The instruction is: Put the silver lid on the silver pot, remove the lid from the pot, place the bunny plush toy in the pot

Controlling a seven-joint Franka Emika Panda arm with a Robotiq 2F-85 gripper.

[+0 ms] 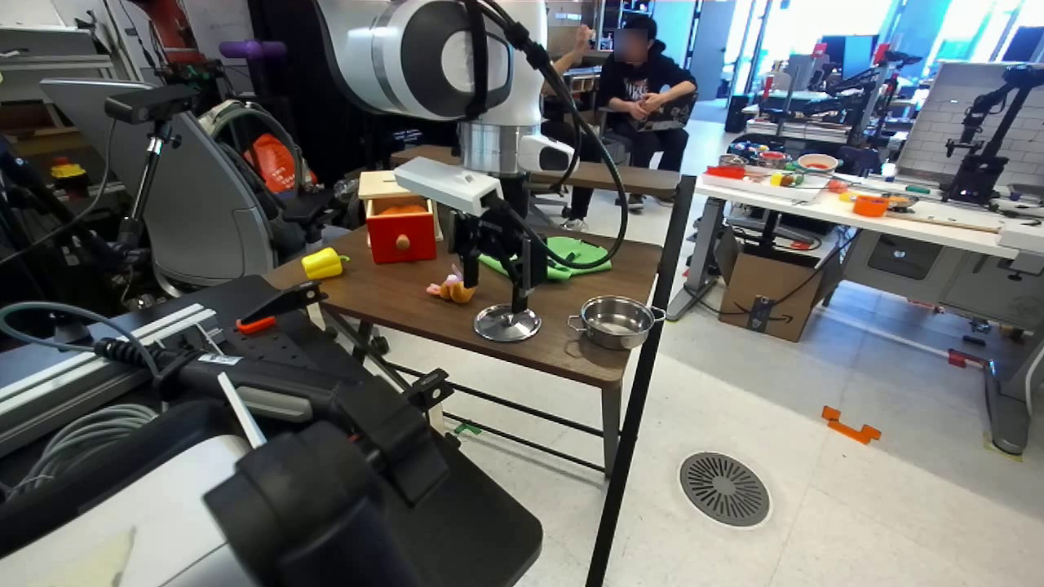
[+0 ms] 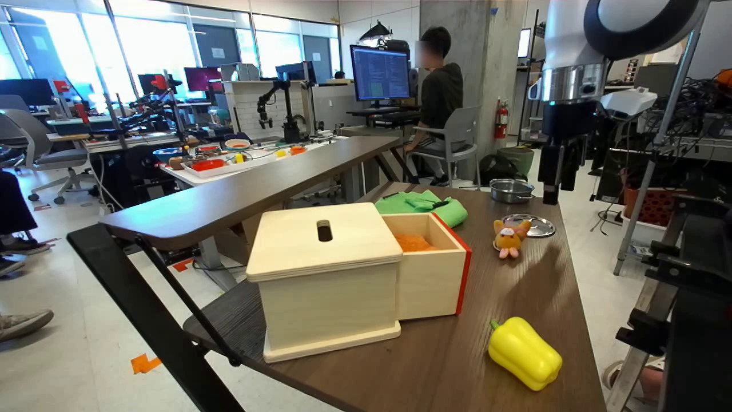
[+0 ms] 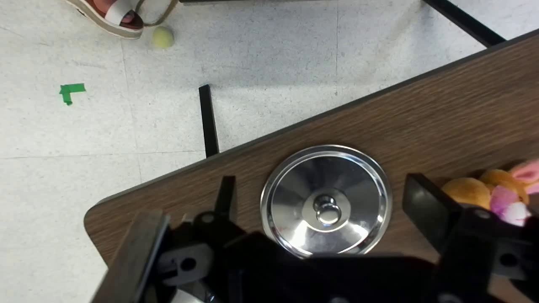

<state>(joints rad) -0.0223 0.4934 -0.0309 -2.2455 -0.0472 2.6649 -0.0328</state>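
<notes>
Wrist view: shiny, knobbed lid (image 3: pixel 326 202)

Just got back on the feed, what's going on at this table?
The robot's hand hovers open above the silver lid, holding nothing. The lid lies on the table with its knob up, between the bunny plush toy and the uncovered silver pot. So the lid isn't on the pot and the toy isn't in it. A green cloth, a yellow pepper and a wooden box with its drawer pulled out are also there. Gripping the knob probably comes next.
</notes>
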